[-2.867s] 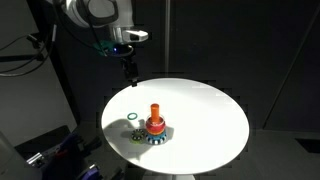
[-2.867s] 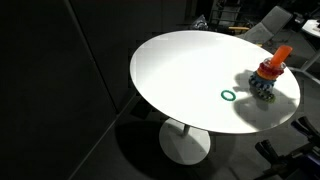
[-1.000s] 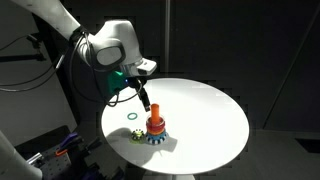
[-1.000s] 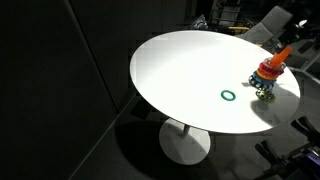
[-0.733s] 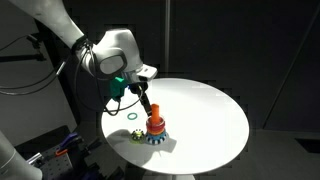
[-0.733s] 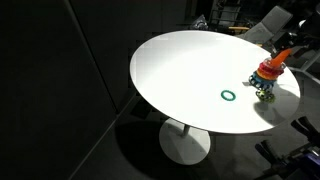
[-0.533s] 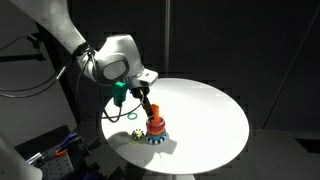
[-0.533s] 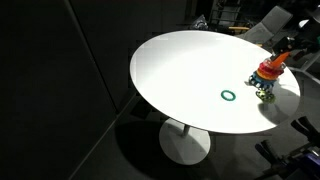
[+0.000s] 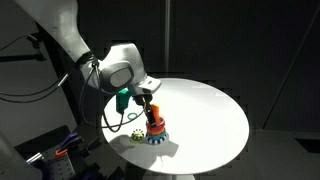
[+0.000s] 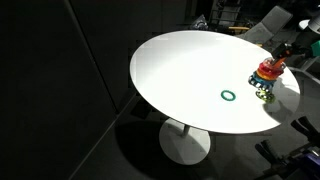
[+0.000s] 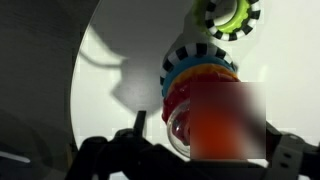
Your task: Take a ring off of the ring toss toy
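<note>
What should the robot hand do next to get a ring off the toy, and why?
Probably go down a little and close on the top red ring. The gripper hangs right at the peg, looks open and holds nothing, and the red rings sit stacked on the toy.

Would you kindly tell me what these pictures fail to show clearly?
Pincer: small and dark in the exterior views, cut off by the wrist view's bottom edge; open or shut unclear.
Orange peg: blurred in the wrist view, covered by a square patch.
Red rings: too small to count in exterior views.
</note>
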